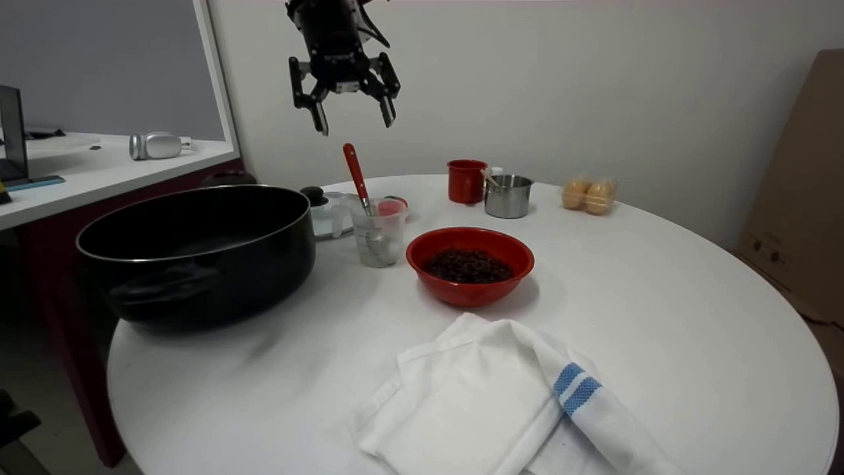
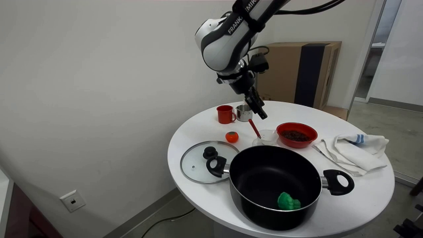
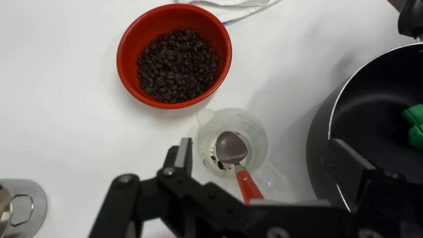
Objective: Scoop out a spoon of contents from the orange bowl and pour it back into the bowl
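Wrist view: one spoon (image 3: 240,169), metal scoop end, slim red handle (image 3: 248,186), is found in a see-through measuring cup (image 3: 256,142), scoop down, handle slanted out over the rim; stray dark bits (image 3: 220,165) are seen on the cup's floor. Just beside the cup is placed the orange bowl (image 3: 138,36), by which a loose heap of dark beans (image 3: 176,66) is held. One gripper (image 1: 356,126) is shown in both exterior views near the handle's top end, apart from it, jaws spread wide, nothing held between them. Handling notes, by judgement: spoon, light and stiff, not easily broken; balance probably drawn toward the scoop once it is loaded. Handle, smooth and rounded by appearance, so some slip or twist is to be expected; whether it is made of plastic or painted wood cannot be told. Hold is best taken across the upper half of the handle, well above the rim, square to its slant, so that the cup is not pinched or lifted along. Cup, thin-walled and probably light: easily dragged or tipped if the spoon is pulled sideways; a draw along the handle's own line is advised. Beans, likely dry, hard and free-rolling: readily spilled from a tilted scoop, so level carriage is called for. Bowl, shallow and perhaps light: liable to be pushed along if the scoop is pressed against its wall.
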Available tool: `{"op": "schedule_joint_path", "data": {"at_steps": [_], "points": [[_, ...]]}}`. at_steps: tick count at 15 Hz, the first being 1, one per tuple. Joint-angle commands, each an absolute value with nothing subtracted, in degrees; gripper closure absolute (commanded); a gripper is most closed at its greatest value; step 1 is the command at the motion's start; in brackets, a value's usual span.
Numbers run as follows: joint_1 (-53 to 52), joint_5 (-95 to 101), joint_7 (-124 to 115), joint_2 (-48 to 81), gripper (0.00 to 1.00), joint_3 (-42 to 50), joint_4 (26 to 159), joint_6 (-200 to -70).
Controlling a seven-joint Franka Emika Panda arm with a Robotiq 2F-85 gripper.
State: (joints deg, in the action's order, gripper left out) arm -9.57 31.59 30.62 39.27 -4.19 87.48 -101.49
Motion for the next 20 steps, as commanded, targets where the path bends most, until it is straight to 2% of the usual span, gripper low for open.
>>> {"op": "schedule_joint_path", "data": {"at_steps": [1,7,20], "points": [[-9.07,33.46,31.59,38.79,0.0,-4.43,88.68,-103.38],[-8.77,32.4,29.76,38.07,0.0,-4.81,90.68,-109.21],[-8.38,30.62,30.76,37.82,0.0,-5.88,92.87,-111.41]]}}
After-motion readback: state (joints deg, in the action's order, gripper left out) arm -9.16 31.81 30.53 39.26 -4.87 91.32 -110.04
